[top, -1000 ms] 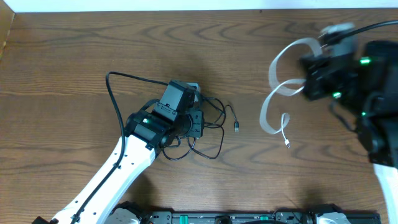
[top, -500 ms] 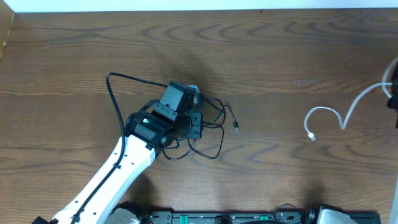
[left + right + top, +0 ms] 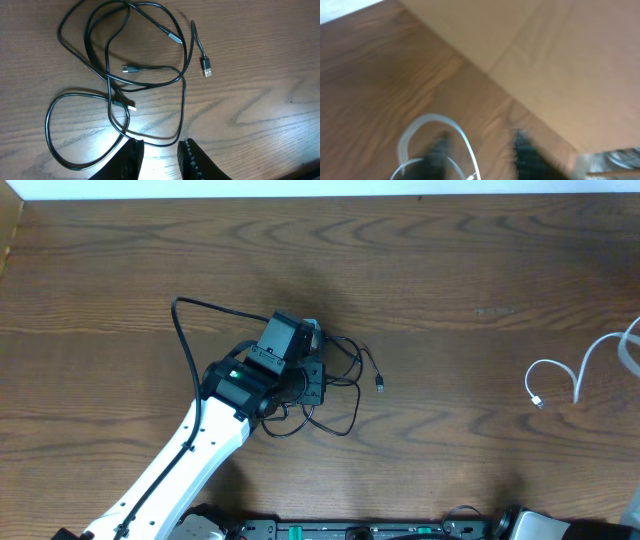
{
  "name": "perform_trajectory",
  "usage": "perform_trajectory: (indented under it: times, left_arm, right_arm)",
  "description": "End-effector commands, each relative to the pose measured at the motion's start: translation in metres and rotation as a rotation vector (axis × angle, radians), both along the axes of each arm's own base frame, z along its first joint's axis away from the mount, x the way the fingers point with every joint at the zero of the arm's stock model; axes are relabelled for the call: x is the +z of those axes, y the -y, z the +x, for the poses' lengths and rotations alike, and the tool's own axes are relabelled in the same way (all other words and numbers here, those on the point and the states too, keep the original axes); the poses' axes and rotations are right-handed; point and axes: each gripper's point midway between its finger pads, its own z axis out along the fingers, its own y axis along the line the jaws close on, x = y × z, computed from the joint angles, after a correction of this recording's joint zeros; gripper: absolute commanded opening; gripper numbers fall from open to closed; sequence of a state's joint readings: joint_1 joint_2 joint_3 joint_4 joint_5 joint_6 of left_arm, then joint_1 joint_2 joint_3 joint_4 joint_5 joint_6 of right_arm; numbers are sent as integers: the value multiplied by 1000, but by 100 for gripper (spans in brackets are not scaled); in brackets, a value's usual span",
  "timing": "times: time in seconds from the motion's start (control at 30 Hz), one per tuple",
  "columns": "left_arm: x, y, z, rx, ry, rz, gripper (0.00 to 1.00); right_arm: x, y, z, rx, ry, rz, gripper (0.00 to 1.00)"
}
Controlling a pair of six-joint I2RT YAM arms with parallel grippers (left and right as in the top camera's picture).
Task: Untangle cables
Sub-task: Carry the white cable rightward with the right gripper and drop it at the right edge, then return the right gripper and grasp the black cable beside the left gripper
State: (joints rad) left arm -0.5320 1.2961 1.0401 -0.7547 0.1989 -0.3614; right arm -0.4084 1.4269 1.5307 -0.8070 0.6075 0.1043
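1. Overhead: left gripper (image 3: 312,380) sits over the black tangle (image 3: 340,380) mid-surface (image 3: 450,260). White cable (image 3: 560,375) lies well apart at the right edge, running out of frame. Right gripper not visible here.
2. Left wrist: jaws apart, holding nothing, just beside the tangle's near loop. Several black leads cross, plugs lying free.
3. Right wrist: blurred. Right gripper (image 3: 481,152) flanks a white loop; grip cannot be told.
4. Judgement: white cable looks separated. Next, pinch one black lead near a free plug and draw it clear.

Wood table (image 3: 450,260); tan cardboard panel (image 3: 560,60), blurred.
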Motion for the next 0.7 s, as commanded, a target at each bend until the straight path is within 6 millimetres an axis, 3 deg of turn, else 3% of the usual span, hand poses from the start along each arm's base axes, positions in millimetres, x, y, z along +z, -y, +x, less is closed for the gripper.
perform_trajectory:
  times: [0.0,0.07,0.1,0.23,0.37,0.47,0.67]
  left_arm:
    - [3,1,1,-9,8,2,29]
    - [3,1,1,-9,6,2,33]
    - [2,0,0,-8,4,4,33]
    - [0,-3,-1,-3,-3,21,33]
    - [-4,-23,3,101,4,105,33]
    - [-6,-41,6,221,8,165,34]
    - [-6,-42,10,241,19,164,38]
  right_arm:
    - [-13,-32,32,196,95,181,57]
    - [-20,-58,47,330,129,295,58]
    - [-26,-94,59,484,159,434,60]
    - [-32,-169,65,754,182,712,61]
    - [-53,-212,49,818,87,861,62]
    - [-82,-245,29,841,-50,944,67]
    - [-148,-312,-5,937,-287,1048,71]
